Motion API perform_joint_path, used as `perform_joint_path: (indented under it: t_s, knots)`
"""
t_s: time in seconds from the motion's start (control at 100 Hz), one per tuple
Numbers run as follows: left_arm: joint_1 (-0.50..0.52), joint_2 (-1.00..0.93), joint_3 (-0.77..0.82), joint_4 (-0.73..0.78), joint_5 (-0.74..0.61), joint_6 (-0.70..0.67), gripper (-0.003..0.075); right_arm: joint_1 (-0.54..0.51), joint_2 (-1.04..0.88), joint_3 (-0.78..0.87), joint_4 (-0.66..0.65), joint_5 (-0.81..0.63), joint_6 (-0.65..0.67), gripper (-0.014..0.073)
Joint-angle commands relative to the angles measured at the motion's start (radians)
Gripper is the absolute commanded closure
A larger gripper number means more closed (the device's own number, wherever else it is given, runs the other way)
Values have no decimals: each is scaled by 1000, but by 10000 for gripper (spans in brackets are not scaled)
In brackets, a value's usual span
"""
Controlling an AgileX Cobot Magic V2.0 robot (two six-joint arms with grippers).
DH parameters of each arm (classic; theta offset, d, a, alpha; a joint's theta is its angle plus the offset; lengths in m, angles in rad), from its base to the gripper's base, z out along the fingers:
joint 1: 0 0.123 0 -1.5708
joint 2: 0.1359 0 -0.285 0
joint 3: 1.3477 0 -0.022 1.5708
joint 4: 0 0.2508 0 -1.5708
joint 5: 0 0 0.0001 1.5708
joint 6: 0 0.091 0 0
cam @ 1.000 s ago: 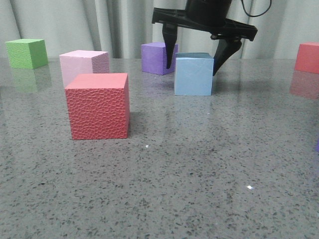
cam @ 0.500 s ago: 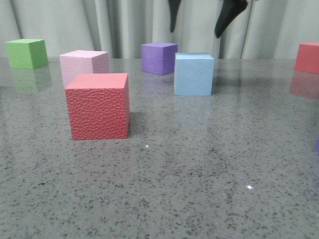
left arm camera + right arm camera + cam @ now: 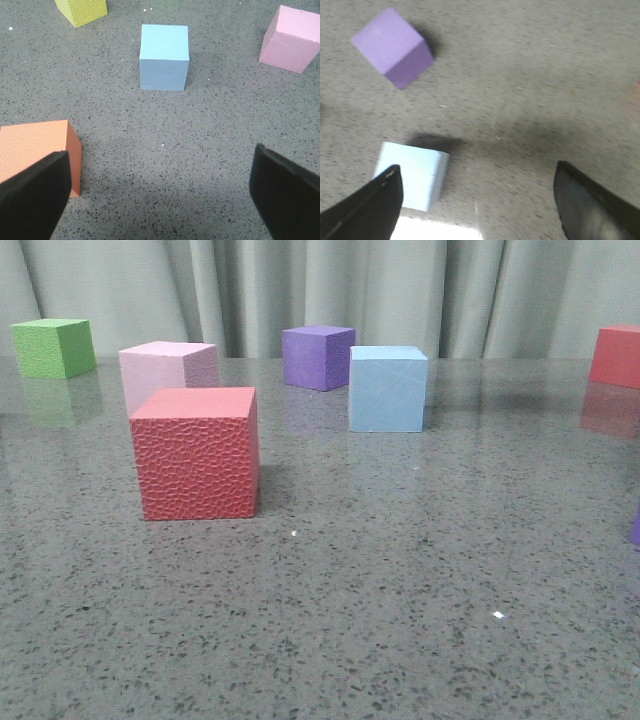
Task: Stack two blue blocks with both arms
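Near to far on the grey counter [image 3: 400, 570]: red block [image 3: 196, 453] left of centre, pink block [image 3: 166, 368] just behind it. Blue block [image 3: 388, 388] sat mid-counter, flat on the surface, touching nothing; purple block [image 3: 317, 356] beyond, toward the far edge. Left gripper [image 3: 160, 195] and right gripper [image 3: 477, 207] both hung spread wide, empty.

No legible text, label, brand, number or sign on any surface.
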Motion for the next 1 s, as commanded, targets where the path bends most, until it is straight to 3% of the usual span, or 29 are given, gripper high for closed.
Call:
perform_joint_path:
  t_s: [0.0,0.6,0.99]
  knots:
    - [0,7,-33,1,-61,2,30,-41,-109,40,-22,-42,-26,-15]
    - [0,7,-33,1,-61,2,30,-253,-627,699,-38,-227,-81,-15]
    - [0,7,-33,1,-61,2,30,-263,-948,1015,-73,-310,-81,-15]
